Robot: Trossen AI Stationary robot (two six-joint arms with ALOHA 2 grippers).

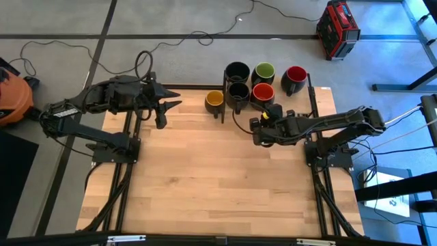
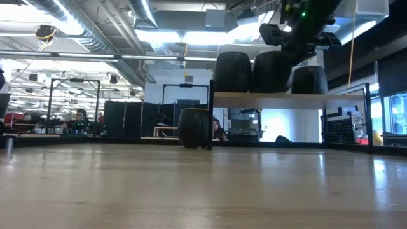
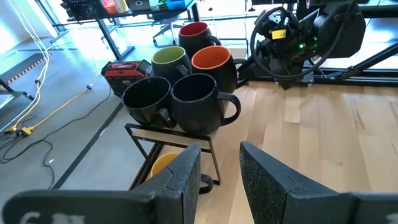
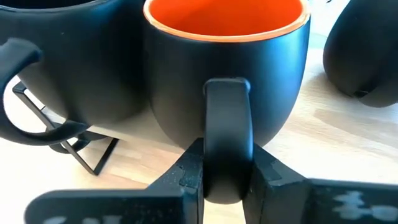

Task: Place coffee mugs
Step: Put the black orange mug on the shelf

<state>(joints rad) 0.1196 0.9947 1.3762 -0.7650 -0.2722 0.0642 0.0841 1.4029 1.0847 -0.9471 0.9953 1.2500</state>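
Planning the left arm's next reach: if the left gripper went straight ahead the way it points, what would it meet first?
Likely the nearer black-inside mug on the rack, dead ahead of the left gripper. Depth is unclear, so the rack's near frame might come first.

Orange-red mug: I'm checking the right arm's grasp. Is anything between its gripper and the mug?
No. The right gripper is already shut on the handle of the orange-red mug, with nothing between. The mug sits on the rack beside a black mug. The left gripper waits apart.

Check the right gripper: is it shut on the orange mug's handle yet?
Yes, shut. In the right wrist view the right gripper pinches the handle of the orange-red mug between both fingers; the mug stands upright.
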